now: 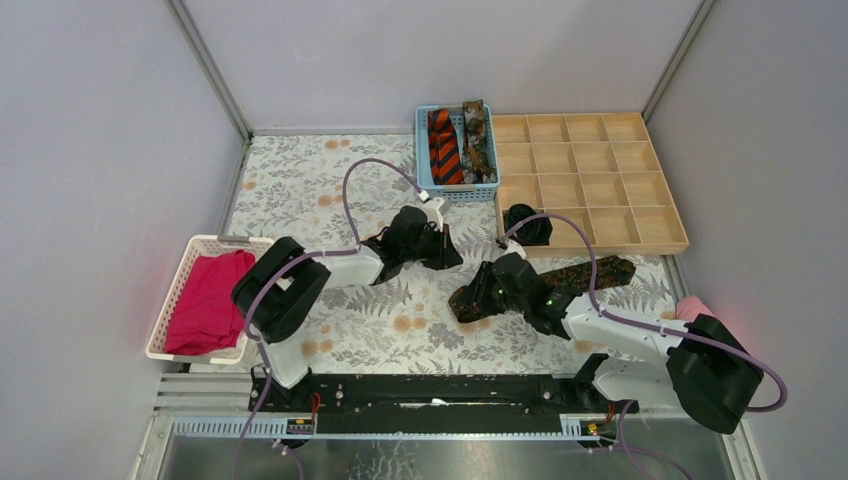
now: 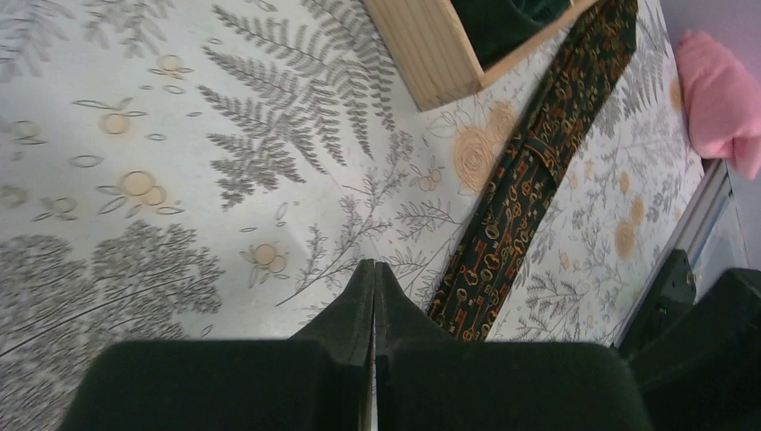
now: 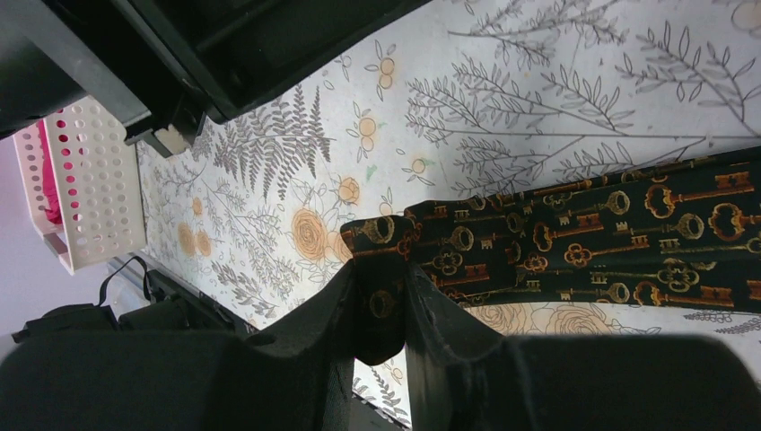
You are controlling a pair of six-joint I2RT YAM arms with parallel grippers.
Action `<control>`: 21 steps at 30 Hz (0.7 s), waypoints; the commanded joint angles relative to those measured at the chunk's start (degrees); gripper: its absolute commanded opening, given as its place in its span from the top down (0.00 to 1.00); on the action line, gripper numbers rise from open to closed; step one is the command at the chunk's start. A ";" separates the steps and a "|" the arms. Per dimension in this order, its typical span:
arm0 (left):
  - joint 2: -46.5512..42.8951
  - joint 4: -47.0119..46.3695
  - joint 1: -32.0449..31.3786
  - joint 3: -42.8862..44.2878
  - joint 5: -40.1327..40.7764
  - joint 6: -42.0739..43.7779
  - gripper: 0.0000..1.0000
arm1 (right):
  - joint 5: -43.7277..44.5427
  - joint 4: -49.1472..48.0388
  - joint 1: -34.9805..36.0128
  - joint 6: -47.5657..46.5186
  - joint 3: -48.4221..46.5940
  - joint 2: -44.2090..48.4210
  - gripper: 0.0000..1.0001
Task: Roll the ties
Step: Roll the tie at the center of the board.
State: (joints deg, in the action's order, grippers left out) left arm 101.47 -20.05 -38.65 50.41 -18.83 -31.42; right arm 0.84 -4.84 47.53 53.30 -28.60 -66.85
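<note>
Ties: four counted. Two in blue basket (image 1: 458, 192) at 12 o'clock: striped tie (image 1: 443, 148), mottled tie (image 1: 477, 140). Black coil (image 1: 527, 225) in near-left compartment of wooden tray (image 1: 600, 190), 1 o'clock. Key-print tie (image 1: 605, 270) flat on table (image 1: 300, 180), 3 o'clock. Right gripper (image 3: 377, 301) clamped on its 9 o'clock end; left gripper (image 2: 372, 274) closed tip to tip on nothing. Key print legible only in wrist views, mottled brown from above.

Ties (image 1: 446, 148) in basket (image 1: 458, 194), tray (image 1: 600, 160) to its right, tie (image 1: 590, 272) before tray
</note>
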 commanded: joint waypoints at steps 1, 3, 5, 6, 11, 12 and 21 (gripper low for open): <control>2.71 -8.78 -0.63 0.83 -8.23 2.01 1.00 | -5.05 -3.95 -1.62 1.72 1.45 0.06 0.71; 3.96 -10.71 -0.93 0.71 -12.07 1.97 1.00 | -5.27 -4.69 -1.93 1.73 2.01 0.02 0.72; 4.88 -11.52 -1.47 0.50 -15.02 1.62 1.00 | -5.03 -4.67 -2.27 1.78 2.48 0.84 0.72; 5.14 -11.83 -1.76 0.29 -16.64 1.58 1.00 | -4.54 -4.28 -2.31 1.50 2.36 1.30 0.72; 5.67 -7.74 -4.46 0.22 -20.31 4.40 1.00 | -3.83 -2.01 -3.58 0.31 2.09 2.65 0.72; 5.67 -6.10 -4.90 0.21 -20.49 5.31 1.00 | -3.75 -1.97 -3.80 0.24 2.18 2.87 0.72; 5.09 5.37 -5.48 0.85 -22.40 9.93 1.00 | -4.85 -2.69 -6.21 0.29 4.03 3.44 0.73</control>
State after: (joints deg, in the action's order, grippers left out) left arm 106.78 -22.48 -43.66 50.46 -38.02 -25.56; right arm -4.29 -5.23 42.83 53.82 -25.50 -64.66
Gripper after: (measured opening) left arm 0.007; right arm 0.282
